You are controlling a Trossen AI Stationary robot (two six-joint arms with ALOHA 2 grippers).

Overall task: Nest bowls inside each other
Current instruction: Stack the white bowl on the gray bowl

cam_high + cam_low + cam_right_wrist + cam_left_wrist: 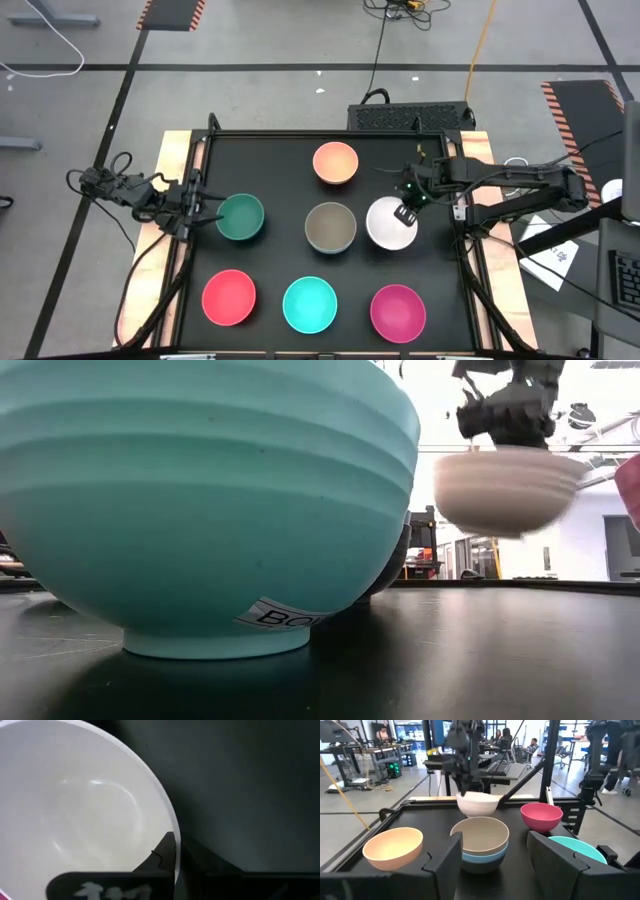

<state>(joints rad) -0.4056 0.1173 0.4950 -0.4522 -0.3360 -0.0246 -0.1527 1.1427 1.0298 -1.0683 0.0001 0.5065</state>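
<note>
White bowl (386, 222) hangs clear of the black table (275, 180), its rim pinched in the closed right gripper (407, 213). Just beside it sits the olive-grey bowl (330, 227). Left gripper (205, 211) waits wide open and empty by the dark green bowl (241, 217).

matt black table (280, 190), smooth ribbed bowls (200, 500)

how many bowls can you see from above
7: peach bowl at the back, dark green bowl left, olive-grey bowl centre, white bowl right of it, then red-pink bowl, turquoise bowl, magenta bowl in front. Nested ones may be hidden.
</note>
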